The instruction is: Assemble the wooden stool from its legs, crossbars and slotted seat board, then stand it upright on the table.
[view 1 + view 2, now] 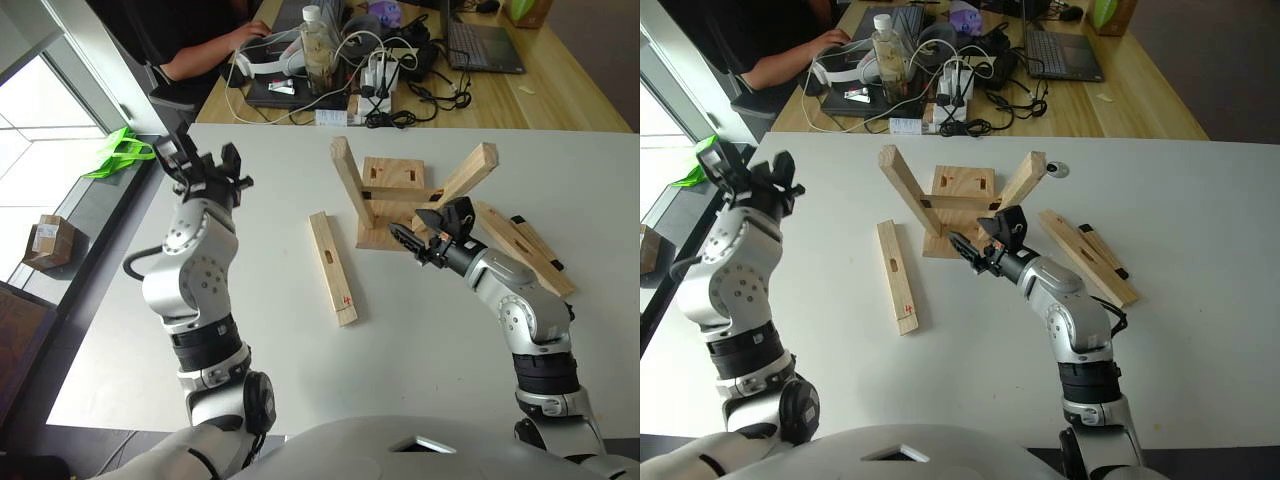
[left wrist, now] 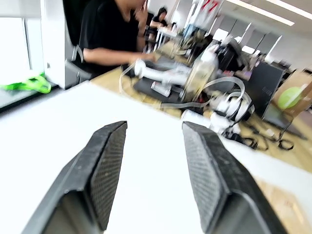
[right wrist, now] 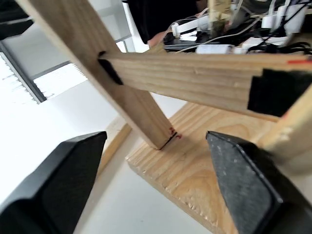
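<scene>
Stool [image 1: 385,172] half built, upside down in the middle of the table [image 1: 300,370], seat board [image 1: 378,232] flat, two legs [image 1: 350,180] sticking up with a crossbar [image 1: 400,193] joining them; looks like hard, stiff, fairly light wood, not easy to break but likely wobbly at the joints. Best taken by the flat sides of a leg, low down near the board, or by the board's edge, not by the thin crossbar. Right gripper [image 1: 412,232] wide open and holding nothing, just beside the board's near edge; left gripper [image 2: 153,141] open too, empty, raised well apart on the left.
</scene>
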